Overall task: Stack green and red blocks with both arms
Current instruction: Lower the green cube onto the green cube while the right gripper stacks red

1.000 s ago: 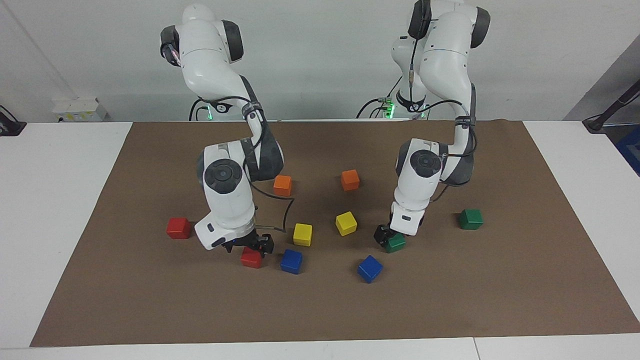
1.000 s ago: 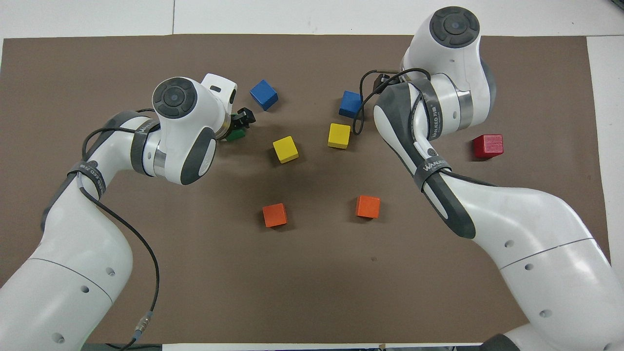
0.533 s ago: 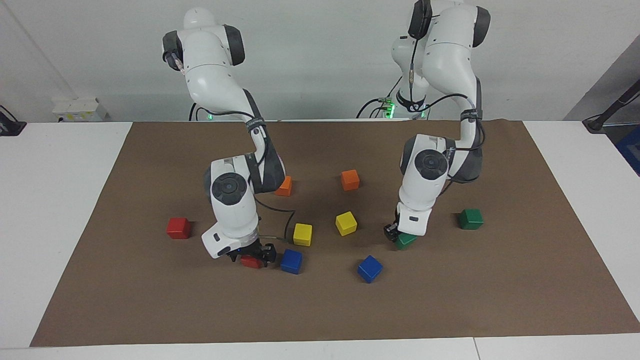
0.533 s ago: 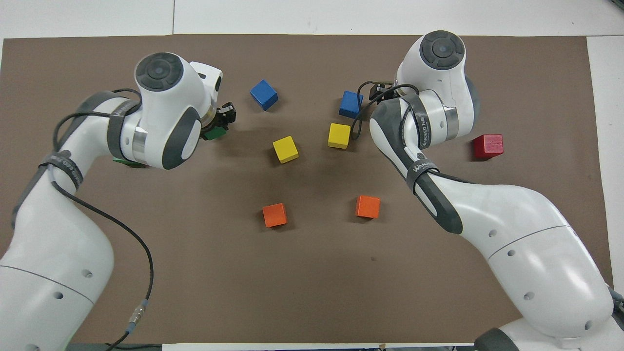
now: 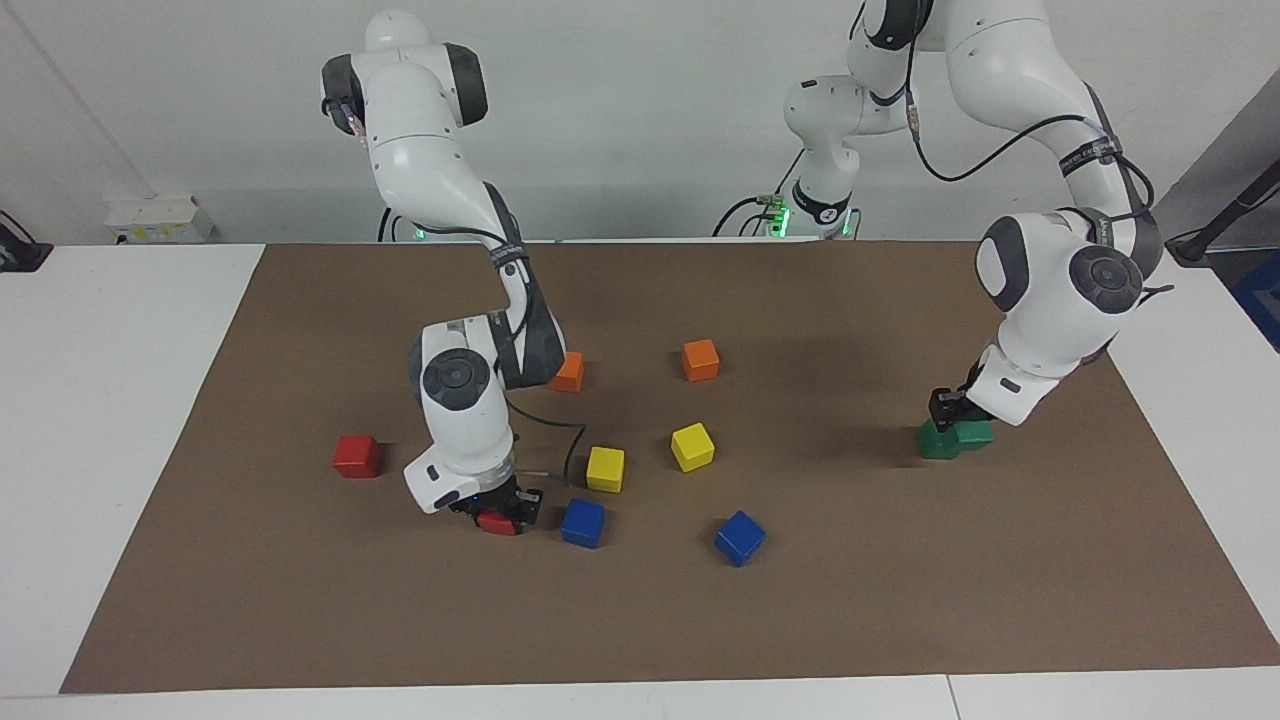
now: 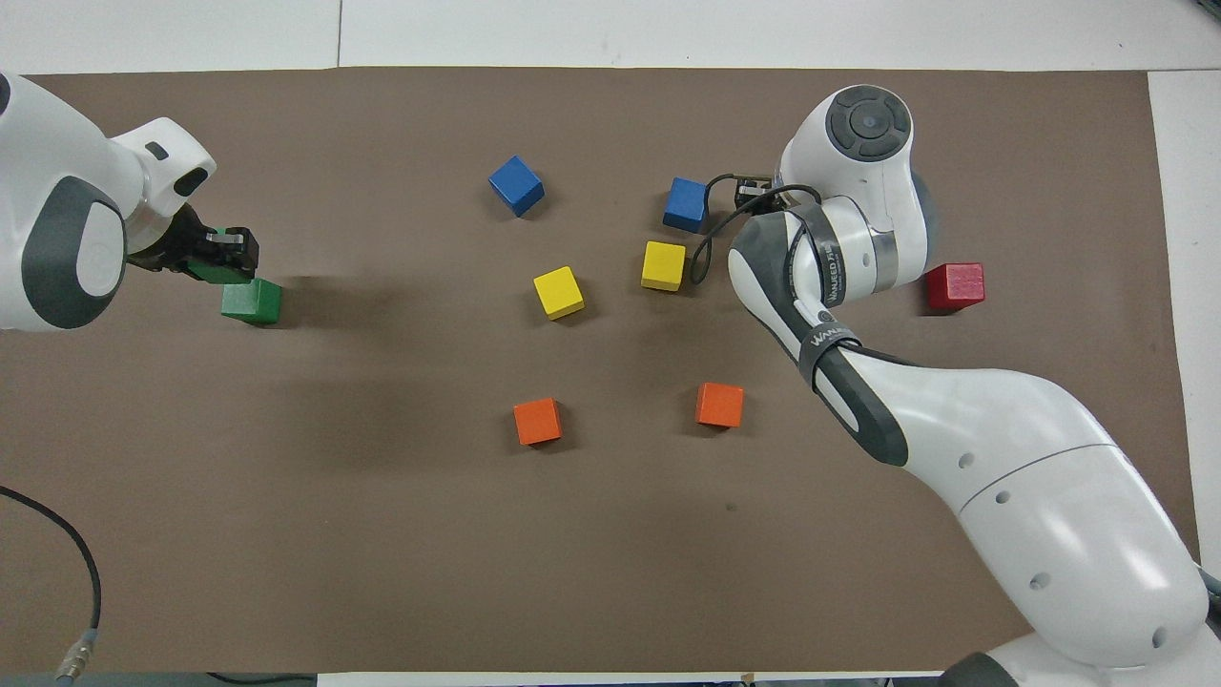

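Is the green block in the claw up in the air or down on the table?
Up: the left claw holds a green block over the other green block.

Left arm (image 6: 57,239): cut off by the overhead view's edge.
Held green block (image 6: 212,271): mostly hidden by the left gripper (image 6: 224,256).
Red block (image 5: 495,522): partly covered in the facing view, hidden overhead beneath the right arm (image 6: 839,239).

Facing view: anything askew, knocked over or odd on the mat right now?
Nothing stands out. The left gripper carries a green block over the second green block, not yet squared on it. The right gripper is closing on a red block low at the mat. The loose cubes sit flat, at varied angles.
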You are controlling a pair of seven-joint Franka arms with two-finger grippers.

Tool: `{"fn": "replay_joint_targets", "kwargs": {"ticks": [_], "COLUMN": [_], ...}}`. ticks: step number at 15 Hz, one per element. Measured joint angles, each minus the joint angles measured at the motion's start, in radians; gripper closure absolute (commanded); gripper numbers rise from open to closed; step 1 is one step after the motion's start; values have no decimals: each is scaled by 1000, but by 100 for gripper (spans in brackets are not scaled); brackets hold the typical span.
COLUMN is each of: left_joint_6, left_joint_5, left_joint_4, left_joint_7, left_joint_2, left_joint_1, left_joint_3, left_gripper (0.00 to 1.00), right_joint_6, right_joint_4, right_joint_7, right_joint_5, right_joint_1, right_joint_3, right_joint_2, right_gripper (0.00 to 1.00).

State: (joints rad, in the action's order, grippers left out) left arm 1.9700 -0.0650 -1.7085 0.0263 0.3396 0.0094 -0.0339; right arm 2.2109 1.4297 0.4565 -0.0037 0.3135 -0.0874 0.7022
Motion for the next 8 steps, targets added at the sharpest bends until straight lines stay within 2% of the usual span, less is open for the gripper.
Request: {"fn": "replay_joint_targets", "kwargs": {"ticks": [3, 5, 8], "left_joint_6": [50, 53, 54], "left_joint_5": [0, 0, 0], "left_joint_4": [-56, -64, -68], "left_joint_7": [25, 34, 40], "left_joint_2": [0, 0, 0], "left_joint_1": [3, 9, 20], "left_joint_3": [-1, -1, -1], "left_gripper": [100, 100, 100], "right_joint_6": [-25, -81, -187], "right_joint_4": [0, 1, 55], "right_joint_7": [-2, -58, -214], "right_joint_5": [0, 0, 0], "right_joint_1": [-3, -12, -73], "right_joint_3": [-1, -5, -10], "right_joint_2": [-10, -46, -176], "right_gripper": [100, 100, 100]}}
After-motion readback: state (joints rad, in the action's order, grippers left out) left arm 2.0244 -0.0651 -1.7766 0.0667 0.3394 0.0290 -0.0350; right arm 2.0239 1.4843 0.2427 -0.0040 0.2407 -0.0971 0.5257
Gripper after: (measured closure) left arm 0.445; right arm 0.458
